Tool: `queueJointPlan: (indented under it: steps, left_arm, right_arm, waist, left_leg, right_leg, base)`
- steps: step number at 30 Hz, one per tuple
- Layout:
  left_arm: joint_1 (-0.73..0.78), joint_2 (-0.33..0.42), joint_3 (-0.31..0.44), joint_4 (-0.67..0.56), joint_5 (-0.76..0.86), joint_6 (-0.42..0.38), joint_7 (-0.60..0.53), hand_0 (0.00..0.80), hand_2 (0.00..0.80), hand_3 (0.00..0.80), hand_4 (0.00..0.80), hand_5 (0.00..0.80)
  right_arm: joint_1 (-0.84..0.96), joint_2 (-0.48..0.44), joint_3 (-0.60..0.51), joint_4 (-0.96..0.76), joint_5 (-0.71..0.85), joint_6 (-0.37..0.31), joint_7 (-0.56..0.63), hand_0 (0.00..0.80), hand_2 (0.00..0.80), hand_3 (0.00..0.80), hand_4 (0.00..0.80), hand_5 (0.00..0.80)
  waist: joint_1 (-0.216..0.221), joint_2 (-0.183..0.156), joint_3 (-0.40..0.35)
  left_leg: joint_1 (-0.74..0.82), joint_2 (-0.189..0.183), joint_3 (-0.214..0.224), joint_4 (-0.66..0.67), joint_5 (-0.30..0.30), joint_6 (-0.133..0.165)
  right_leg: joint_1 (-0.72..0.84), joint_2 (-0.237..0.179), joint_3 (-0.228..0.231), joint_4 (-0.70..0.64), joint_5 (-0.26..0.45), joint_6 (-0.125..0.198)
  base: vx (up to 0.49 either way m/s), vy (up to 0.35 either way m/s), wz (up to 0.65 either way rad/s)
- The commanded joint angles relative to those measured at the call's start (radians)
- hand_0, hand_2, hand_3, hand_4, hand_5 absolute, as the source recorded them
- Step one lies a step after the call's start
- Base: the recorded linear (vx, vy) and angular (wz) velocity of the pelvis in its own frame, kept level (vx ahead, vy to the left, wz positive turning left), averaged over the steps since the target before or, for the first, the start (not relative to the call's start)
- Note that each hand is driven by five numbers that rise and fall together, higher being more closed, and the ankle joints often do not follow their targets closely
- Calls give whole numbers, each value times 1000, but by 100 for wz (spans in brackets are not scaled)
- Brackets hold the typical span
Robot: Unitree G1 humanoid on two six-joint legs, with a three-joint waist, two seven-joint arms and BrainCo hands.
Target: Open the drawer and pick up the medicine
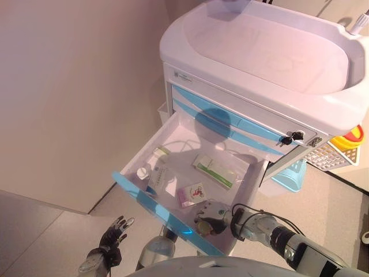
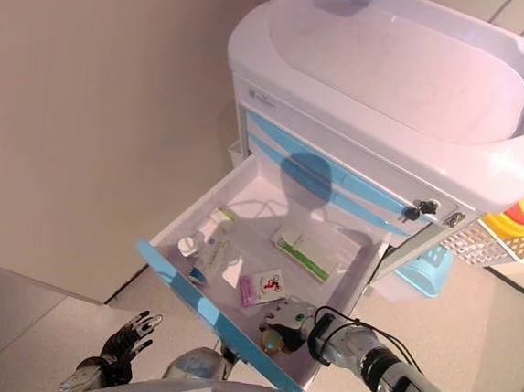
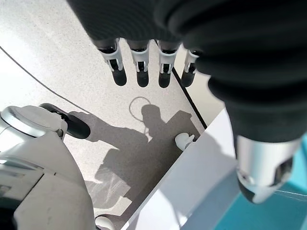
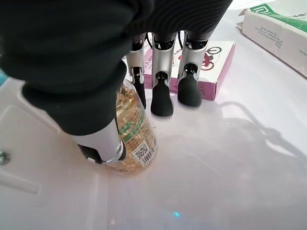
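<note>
The drawer (image 1: pixel 173 144) of the white cart (image 1: pixel 259 52) already stands pulled out, and the right hand (image 1: pixel 211 216) is down inside it, at the front right corner just behind the blue front panel (image 1: pixel 155 209). The thing it is after looks to be the small clear bottle (image 4: pixel 130 128) of yellow capsules, which stands upright on the drawer floor in that same corner.

From the right wrist view the bottle sits between the thumb (image 4: pixel 98 143) and the fingers (image 4: pixel 161 101): the thumb lies along one flank, touching or nearly so, while the fingers point down on the other side, their dark tips close to the drawer floor and relaxed rather than curled. So the hand straddles the bottle but is not clamped on it. The bottle's long axis runs roughly along the line of the thumb, so I'd judge a squeeze across its narrow width is what's wanted.

A pink box (image 4: pixel 208 67) lies just beyond the fingertips and a green-and-white box (image 4: pixel 276 31) farther towards the back right.

The left hand (image 1: pixel 112 236) hangs loose-fingered over the floor outside the drawer front, well apart from the bottle.
</note>
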State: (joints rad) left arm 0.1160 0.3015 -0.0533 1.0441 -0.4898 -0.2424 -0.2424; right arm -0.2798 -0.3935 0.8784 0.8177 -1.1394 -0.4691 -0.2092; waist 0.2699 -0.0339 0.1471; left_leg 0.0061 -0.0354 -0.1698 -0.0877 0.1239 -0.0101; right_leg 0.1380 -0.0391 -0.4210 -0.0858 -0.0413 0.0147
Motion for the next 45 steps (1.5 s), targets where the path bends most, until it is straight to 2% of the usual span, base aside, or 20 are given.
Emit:
queueJointPlan:
  steps: [1,6,9,12,14,15,18,19,20,21,24,27,32,38,45]
  left_arm:
    - [-48,8,-10,46,10,-25,-9,0,0,0,0,0]
    - [-40,14,-2,31,4,-11,-6,0,0,0,0,0]
    - [-28,25,9,21,-11,-6,-5,0,0,0,0,0]
    - [1,34,41,-10,-40,11,3,0,0,0,0,0]
    - [14,31,58,-27,-51,19,10,0,0,0,0,0]
    - [21,27,70,-38,-54,25,14,0,0,0,0,0]
    - [32,21,86,-58,-65,40,19,0,0,0,0,0]
    - [33,20,88,-56,-68,40,18,0,0,0,0,0]
    - [31,19,90,-48,-70,38,15,0,0,0,0,0]
    - [30,18,89,-48,-68,41,15,0,0,0,0,0]
    - [22,23,84,-46,-59,56,13,0,0,0,0,0]
    - [16,39,55,-33,-56,66,3,0,0,0,0,0]
    - [19,49,30,-28,-63,62,0,0,0,0,0,0]
    - [19,65,7,-36,-64,72,18,0,0,0,0,0]
    - [18,86,-9,-44,-68,87,26,0,0,0,0,0]
  right_arm:
    - [-19,-7,47,-47,46,-4,-19,800,800,800,800,800]
    - [-33,-73,8,-135,142,29,-15,800,800,800,800,800]
    - [-66,-184,-49,-312,312,28,104,800,800,800,800,800]
    - [-60,-328,-201,-585,615,63,327,800,800,800,800,800]
    - [-37,-366,-309,-681,835,112,444,800,800,800,800,800]
    - [-14,-373,-405,-741,994,154,515,800,800,800,800,800]
    - [-1,-338,-604,-800,1351,257,604,800,800,800,800,800]
    - [-8,-321,-649,-797,1428,253,609,800,800,800,800,800]
    - [-41,-292,-713,-790,1535,286,618,800,800,800,800,800]
    - [-72,-263,-763,-785,1618,289,594,800,800,800,800,800]
    - [-176,-227,-851,-737,1674,273,526,800,800,800,800,800]
    - [-320,-320,-909,-620,1706,272,435,800,800,800,800,800]
    - [-426,-462,-867,-483,1680,307,410,800,800,800,800,800]
    - [-571,-591,-748,-271,1609,348,424,800,800,800,800,800]
    - [-781,-684,-518,-40,1438,454,476,800,800,800,800,800]
  waist:
    - [13,-14,-17]
    - [1,-19,-14]
    - [-17,-27,-8]
    - [-52,-37,-4]
    - [-69,-39,-5]
    - [-80,-40,-6]
    - [-99,-42,-7]
    - [-103,-43,-8]
    - [-106,-44,-10]
    - [-107,-46,-12]
    - [-102,-48,-15]
    - [-87,-50,-26]
    - [-75,-58,-38]
    - [-59,-71,-35]
    - [-34,-77,-28]
  left_leg:
    - [7,-43,10,4,-63,34]
    - [9,-40,19,4,-65,34]
    - [14,-34,32,3,-67,32]
    - [17,-26,55,0,-67,29]
    - [18,-22,66,0,-68,29]
    - [19,-20,74,0,-69,29]
    - [23,-16,91,0,-73,29]
    - [25,-15,95,0,-76,29]
    - [28,-13,100,0,-80,29]
    - [31,-13,104,0,-84,28]
    - [40,-12,107,0,-94,27]
    - [52,-15,104,0,-102,25]
    - [59,-19,101,0,-101,24]
    - [63,-24,89,0,-98,20]
    - [62,-29,72,0,-90,18]
  right_leg:
    - [-46,-53,56,84,42,55]
    - [-47,-51,65,84,46,55]
    - [-47,-47,78,83,49,56]
    - [-52,-42,97,81,55,56]
    - [-55,-40,108,82,57,57]
    - [-57,-40,115,81,58,57]
    - [-59,-37,131,81,57,53]
    - [-58,-37,134,81,57,53]
    - [-57,-36,137,80,56,52]
    - [-55,-35,139,80,53,51]
    - [-49,-35,143,81,50,49]
    - [-40,-36,141,82,47,47]
    - [-29,-36,138,74,50,45]
    - [-16,-38,127,67,54,43]
    - [-10,-44,110,69,55,43]
  base:
    - [0,0,0]
    - [0,0,0]
    - [-3,6,-1]
    - [-13,37,-14]
    - [-8,52,-23]
    - [-4,61,-23]
    - [5,60,-18]
    - [18,50,-11]
    - [23,42,-15]
    - [27,38,-19]
    - [29,31,-15]
    - [44,46,1]
    - [49,30,11]
    - [39,12,9]
    - [20,6,4]
